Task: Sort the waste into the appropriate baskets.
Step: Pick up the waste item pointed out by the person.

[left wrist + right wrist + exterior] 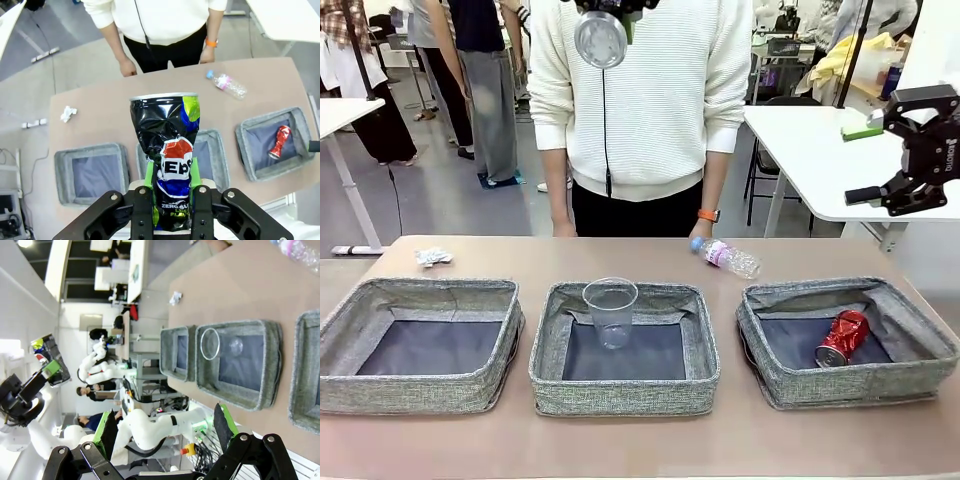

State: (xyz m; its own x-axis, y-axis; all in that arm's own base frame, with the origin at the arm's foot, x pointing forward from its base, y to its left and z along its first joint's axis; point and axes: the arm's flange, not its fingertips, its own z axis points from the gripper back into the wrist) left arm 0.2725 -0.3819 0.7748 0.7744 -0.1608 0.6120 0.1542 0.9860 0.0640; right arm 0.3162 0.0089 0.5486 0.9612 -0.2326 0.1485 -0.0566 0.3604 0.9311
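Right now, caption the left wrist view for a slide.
Left gripper clamps a crushed can above a row of baskets.

baskets (620,385): grey weave (dark bottoms) | red can (842,338) | blue-black can (167,135): green patch | bottle (730,257): pink label, blue cap

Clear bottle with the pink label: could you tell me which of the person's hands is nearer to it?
Left. The left hand, wearing an orange wristband, is right beside the clear bottle, at its cap; the right hand is farther along the table edge.
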